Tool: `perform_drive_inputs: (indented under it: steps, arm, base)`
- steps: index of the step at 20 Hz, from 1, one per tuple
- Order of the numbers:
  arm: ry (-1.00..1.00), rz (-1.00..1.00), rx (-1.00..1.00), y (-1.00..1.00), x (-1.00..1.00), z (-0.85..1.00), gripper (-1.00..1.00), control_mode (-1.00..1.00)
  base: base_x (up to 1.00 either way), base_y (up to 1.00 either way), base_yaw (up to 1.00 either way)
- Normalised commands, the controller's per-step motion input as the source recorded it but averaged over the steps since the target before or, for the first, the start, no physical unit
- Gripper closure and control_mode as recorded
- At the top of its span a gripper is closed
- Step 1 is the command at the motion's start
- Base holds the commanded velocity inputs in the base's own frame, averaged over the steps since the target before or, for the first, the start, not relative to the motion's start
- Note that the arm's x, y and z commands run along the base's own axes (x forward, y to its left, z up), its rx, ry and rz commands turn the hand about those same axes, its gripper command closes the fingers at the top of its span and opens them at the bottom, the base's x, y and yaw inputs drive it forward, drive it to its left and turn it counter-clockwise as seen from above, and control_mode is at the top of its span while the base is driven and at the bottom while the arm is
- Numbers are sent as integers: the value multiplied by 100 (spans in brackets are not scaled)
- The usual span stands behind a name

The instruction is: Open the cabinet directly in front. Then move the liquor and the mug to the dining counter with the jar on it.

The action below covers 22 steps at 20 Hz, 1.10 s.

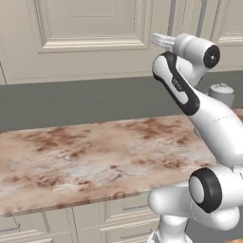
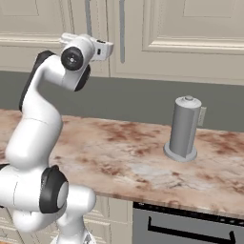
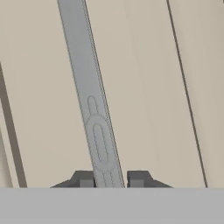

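Kitchen: cream cabinet (image 1: 90, 38) doors above a marble counter (image 1: 85, 156).

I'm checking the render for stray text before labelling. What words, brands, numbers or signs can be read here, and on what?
None can be read.
Arm: a small pale mark on its dark joint cover, too small and blurred to read.
Cabinet, its grey bar handle, grey canister and marble counter: no writing.
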Motion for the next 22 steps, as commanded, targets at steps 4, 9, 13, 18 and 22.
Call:
perform_drive_inputs:
  steps: [4,9,13,18,22]
  arm:
    - [-14,-6,2,0,-64,55,100,-100]
    - [-11,-22,0,0,-83,85,100,-100]
    - [-3,-27,0,0,-90,71,100,-100]
    - [0,-1,-2,3,-9,0,100,-100]
    - [-11,0,0,0,-55,0,100,-100]
  base:
    - [0,0,0]
    - [0,0,0]
    - [0,0,0]
    - [0,0,0]
    - [0,0,0]
